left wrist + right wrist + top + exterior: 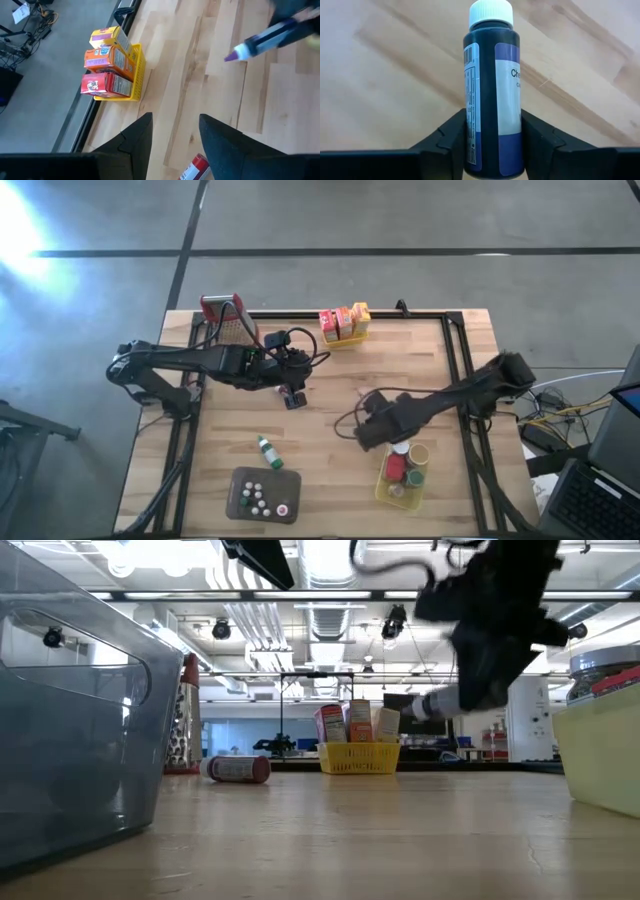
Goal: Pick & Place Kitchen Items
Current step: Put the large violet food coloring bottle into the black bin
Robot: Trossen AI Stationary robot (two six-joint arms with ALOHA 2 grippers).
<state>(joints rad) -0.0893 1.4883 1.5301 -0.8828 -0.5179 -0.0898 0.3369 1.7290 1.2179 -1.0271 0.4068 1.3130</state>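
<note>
The right tool (pixel 492 137) grips a dark bottle with a white cap (pixel 492 95), lifted above the desk (pixel 330 410) just beside the yellow basket of jars (pixel 403 485). Farther from that basket, a green-capped bottle (pixel 267 450) lies flat. Beyond it, the left tool (pixel 172 142) hangs with fingers apart, empty. Farthest is the yellow basket of boxes (pixel 343 326).

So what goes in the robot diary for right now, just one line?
right gripper: shut on dark bottle, white cap | left gripper: open, empty, above table | boxes: in yellow basket
</note>
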